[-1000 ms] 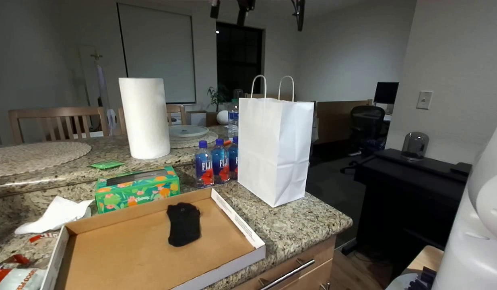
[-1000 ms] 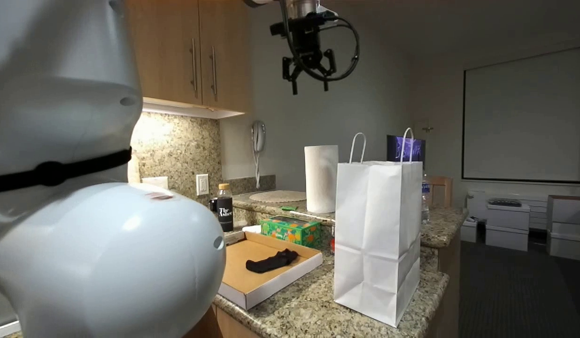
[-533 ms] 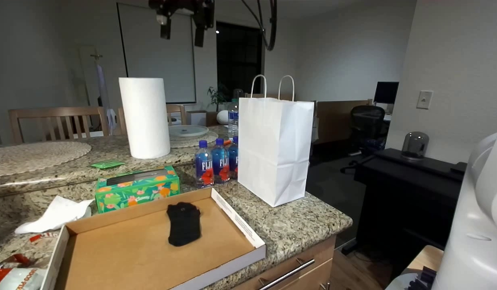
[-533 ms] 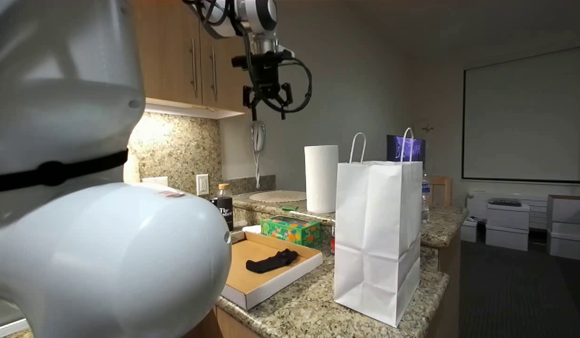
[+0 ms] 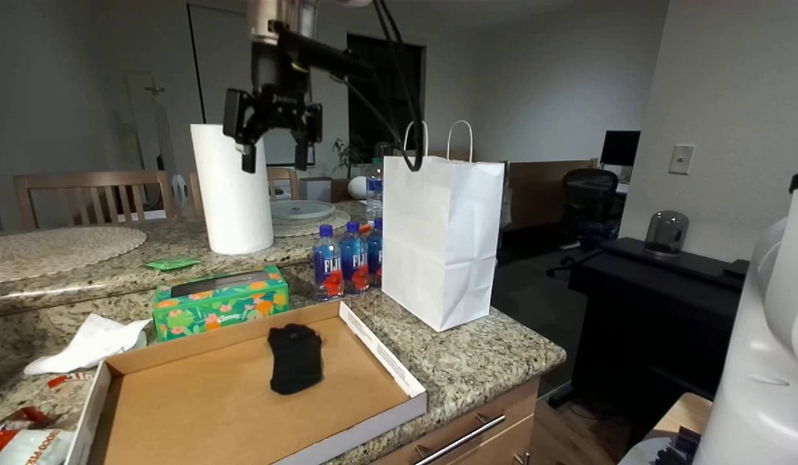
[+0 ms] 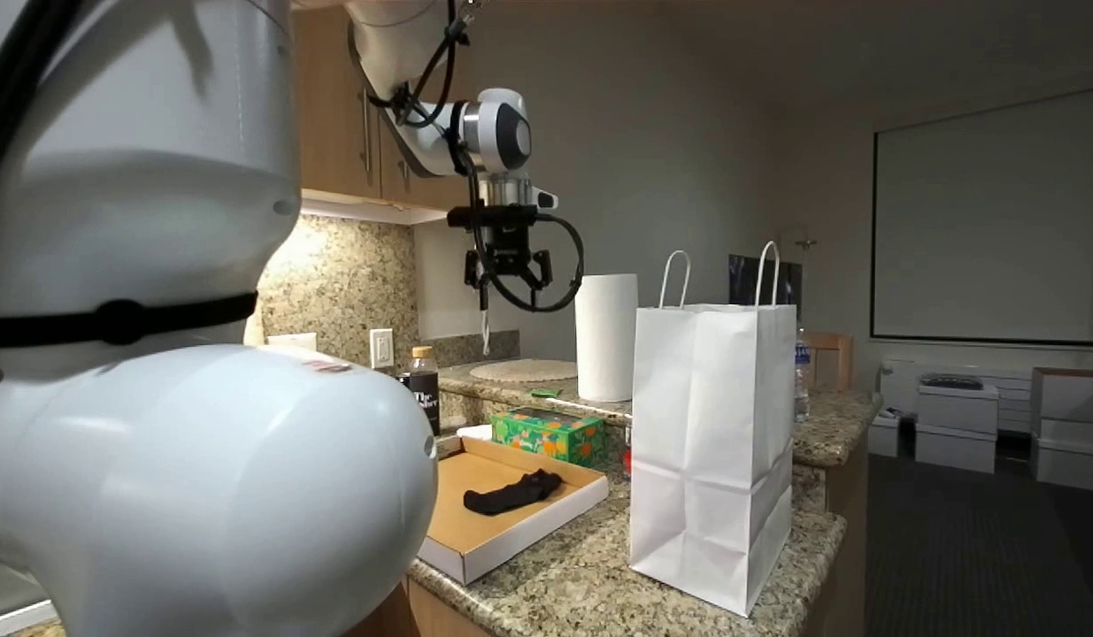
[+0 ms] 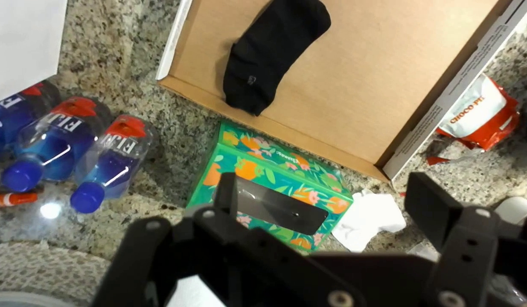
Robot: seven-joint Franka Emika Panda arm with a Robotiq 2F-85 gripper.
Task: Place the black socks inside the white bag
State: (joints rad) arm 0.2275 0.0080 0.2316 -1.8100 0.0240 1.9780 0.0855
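You hold the gripper [image 5: 275,159] high over the counter [image 5: 489,349], spread wide and gripping nothing; a black sock [image 5: 296,361] lies in the cardboard tray [image 5: 198,400]; the white bag [image 5: 415,239] stands upright nearby.

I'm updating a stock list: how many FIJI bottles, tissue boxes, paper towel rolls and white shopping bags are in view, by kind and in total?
FIJI bottles: 3
Tissue box: 1
Paper towel roll: 1
White shopping bag: 1
Total: 6

Wrist view facing down, both exterior views across the counter [image 5: 470,345], white bag [image 5: 441,242] shared
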